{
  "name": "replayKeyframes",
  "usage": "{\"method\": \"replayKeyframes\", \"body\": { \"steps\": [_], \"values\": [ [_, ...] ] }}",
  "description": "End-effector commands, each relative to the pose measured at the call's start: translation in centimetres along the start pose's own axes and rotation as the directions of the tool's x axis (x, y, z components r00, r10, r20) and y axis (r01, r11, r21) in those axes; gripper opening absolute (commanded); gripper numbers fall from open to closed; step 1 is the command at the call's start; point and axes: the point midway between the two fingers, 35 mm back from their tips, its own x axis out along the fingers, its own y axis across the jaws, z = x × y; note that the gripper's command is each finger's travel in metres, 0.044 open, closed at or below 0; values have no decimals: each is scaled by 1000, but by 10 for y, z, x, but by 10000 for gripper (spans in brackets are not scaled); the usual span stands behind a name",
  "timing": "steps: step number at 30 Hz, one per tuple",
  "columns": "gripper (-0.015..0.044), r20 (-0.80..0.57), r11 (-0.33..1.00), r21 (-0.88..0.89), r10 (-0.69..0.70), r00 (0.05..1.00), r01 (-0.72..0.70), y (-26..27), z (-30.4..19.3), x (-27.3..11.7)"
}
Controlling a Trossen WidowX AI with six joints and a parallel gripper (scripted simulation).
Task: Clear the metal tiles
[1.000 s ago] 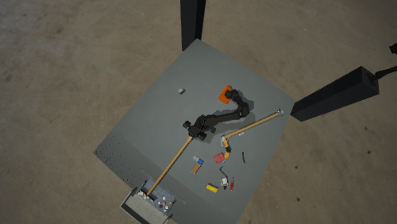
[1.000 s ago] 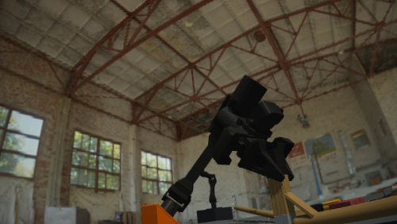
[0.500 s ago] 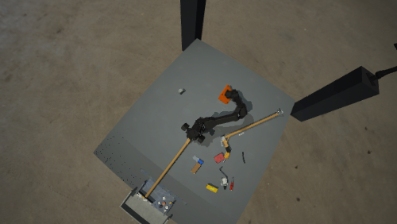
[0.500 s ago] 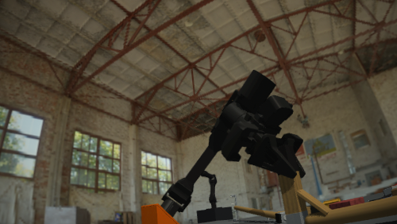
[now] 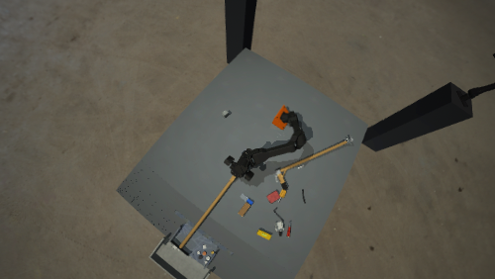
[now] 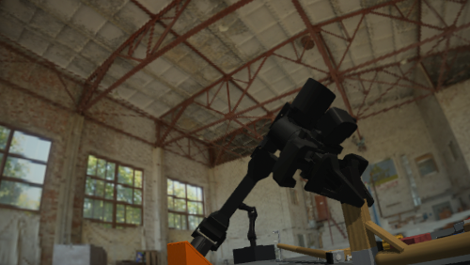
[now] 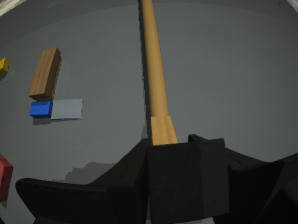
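My gripper (image 5: 236, 174) (image 6: 365, 203) (image 7: 168, 142) is shut on the upright wooden grip of the long scraper (image 5: 208, 210) (image 6: 355, 225) (image 7: 156, 70). The scraper's pole runs away to the steel bench plate (image 5: 202, 239), and its far end is at the plate's left part, beside the catch box (image 5: 185, 262). Several small metal tiles (image 5: 204, 253), white and orange, show on the plate to the right of the pole's end, near the box. The scraper's blade and the inside of the box cannot be made out clearly.
A second wooden pole (image 5: 317, 156) lies right of the arm. A brown block (image 5: 245, 209) (image 7: 46, 74), a blue piece (image 5: 249, 202) (image 7: 41, 109), a red block (image 5: 273, 197) (image 7: 4, 176) and a yellow block (image 5: 264, 234) (image 7: 3, 66) lie right of the scraper. An orange block (image 5: 279, 122) (image 6: 183, 254) is at the arm's base.
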Motion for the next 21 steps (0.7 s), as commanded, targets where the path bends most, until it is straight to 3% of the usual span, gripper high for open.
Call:
{"method": "replayKeyframes", "body": {
  "steps": [1, 21],
  "values": [
    [0, 0, 1000, 0, 0, 1000, 0, 0, 0, 0],
    [0, 5, 1000, -2, -2, 1000, 2, -1, -3, -5]
  ]
}}
